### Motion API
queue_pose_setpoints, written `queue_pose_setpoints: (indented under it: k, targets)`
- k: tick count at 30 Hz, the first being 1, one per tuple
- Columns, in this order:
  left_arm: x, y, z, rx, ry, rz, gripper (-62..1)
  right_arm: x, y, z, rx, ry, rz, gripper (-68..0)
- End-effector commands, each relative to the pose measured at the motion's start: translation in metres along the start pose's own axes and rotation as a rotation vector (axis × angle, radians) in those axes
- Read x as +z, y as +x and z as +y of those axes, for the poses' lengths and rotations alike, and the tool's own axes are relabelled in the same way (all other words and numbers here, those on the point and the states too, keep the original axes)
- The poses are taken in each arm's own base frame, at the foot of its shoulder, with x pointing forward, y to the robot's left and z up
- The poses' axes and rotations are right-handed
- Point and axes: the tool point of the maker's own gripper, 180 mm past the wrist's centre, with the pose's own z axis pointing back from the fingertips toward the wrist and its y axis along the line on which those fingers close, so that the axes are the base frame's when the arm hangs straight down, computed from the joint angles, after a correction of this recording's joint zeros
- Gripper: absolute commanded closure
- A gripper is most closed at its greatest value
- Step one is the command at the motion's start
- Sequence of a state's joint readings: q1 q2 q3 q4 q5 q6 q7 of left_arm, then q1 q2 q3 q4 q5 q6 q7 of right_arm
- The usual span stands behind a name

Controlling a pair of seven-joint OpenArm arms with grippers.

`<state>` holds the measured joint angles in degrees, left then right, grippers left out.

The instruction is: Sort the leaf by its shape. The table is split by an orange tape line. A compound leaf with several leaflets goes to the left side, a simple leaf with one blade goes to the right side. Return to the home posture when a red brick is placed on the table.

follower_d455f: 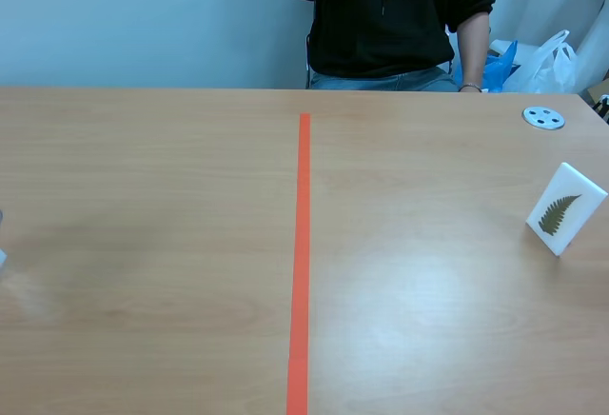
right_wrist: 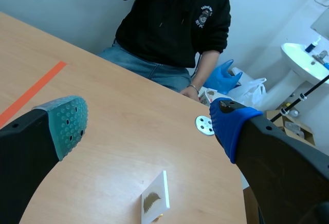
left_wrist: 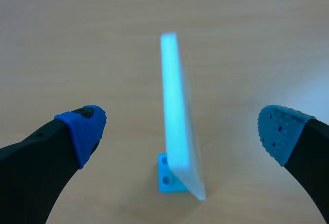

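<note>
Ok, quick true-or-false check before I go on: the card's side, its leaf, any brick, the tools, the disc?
1. The card stands right of the tape line. True.
2. Its leaf is a single blade. False: it is fern-like, with many leaflets.
3. A red brick is on the table. False: none is in view.
4. The left tool and the right tool are both open. True.
5. The disc lies left of the line. False: it lies right of it.
</note>
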<state>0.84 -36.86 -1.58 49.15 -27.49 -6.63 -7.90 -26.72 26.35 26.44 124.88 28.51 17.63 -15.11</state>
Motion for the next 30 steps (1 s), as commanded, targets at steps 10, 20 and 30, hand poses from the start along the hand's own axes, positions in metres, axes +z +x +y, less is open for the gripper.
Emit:
queue_pose_setpoints:
  k: [10, 20, 30]
  targets:
    - [0.030, 0.122, -0.008, -0.139, -0.073, -0.271, -62.3, 0.000, 0.004, 0.000, 0.006, 0.003, -0.016, -48.9]
    - [0.092, 0.170, -0.103, -0.182, -0.340, -0.422, -62.3, 0.000, 0.004, 0.000, 0.005, 0.004, -0.017, -48.9]
    - [0.140, 0.197, -0.161, -0.104, -0.517, -0.525, -62.3, 0.001, 0.019, 0.004, -0.074, 0.031, -0.098, -48.9]
